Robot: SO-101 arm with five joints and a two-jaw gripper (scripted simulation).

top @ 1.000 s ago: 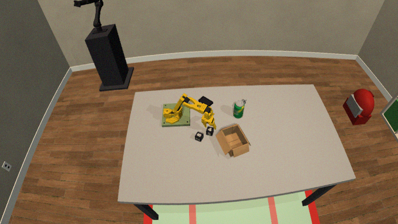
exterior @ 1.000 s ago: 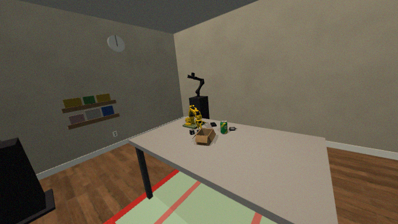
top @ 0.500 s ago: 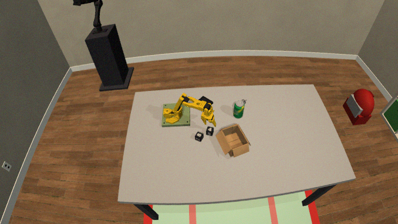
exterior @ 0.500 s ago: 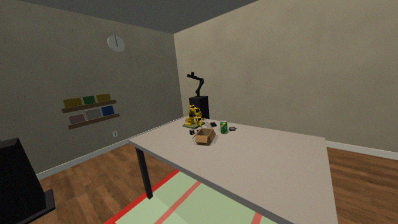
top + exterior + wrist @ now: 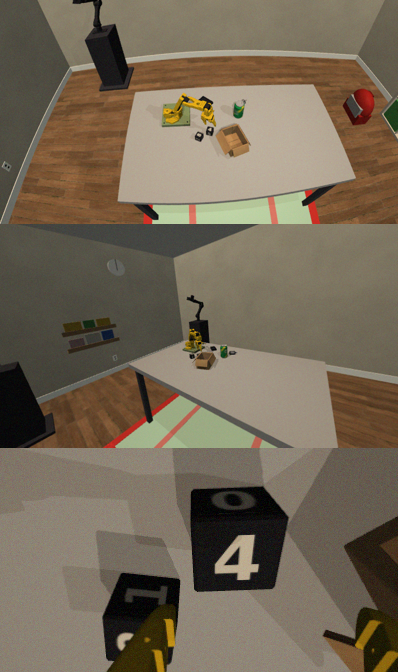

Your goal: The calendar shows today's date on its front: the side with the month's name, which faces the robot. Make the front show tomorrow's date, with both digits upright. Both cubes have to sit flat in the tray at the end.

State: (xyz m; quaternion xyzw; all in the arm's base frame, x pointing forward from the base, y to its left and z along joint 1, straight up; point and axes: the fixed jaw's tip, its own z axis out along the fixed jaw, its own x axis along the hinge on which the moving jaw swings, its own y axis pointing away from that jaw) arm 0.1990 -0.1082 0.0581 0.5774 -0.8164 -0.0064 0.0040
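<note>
Claw (image 5: pixel 211 125) (image 5: pixel 267 610) of the yellow SO-101 arm (image 5: pixel 194 103) (image 5: pixel 194 336) was found partly open, fingers apart at a moderate width, with nothing gripped. Its tips pointed down toward the tabletop (image 5: pixel 279 141) (image 5: pixel 258 382). The black number cube showing a 4 (image 5: pixel 209 131) (image 5: pixel 240 543) sat near the claw's tips, apart from both fingers; 4 was on its upper face and a dimmer 0 on a side face. The second black number cube (image 5: pixel 199 136) (image 5: pixel 192 356) (image 5: pixel 140 593) stood a little farther from the claw, near the first cube without touching it. Its upper face read 8 from above; in the wrist view a sideways 1 showed on one side, and one finger partly covered the cube. Both cubes rested on the tabletop, outside any tray. An open cardboard box (image 5: pixel 241 151) (image 5: pixel 201 363) stood near the claw, past the 4 cube, with one flap angled toward that cube. A green drink can (image 5: pixel 238 110) (image 5: pixel 223 352) was upright, farther out from the claw. Behind the claw, the arm's green base plate (image 5: pixel 185 123) (image 5: pixel 185 350) lay flat. A black object (image 5: pixel 207 99) (image 5: pixel 213 348) lay beyond the forearm from the claw, its identity unclear.
</note>
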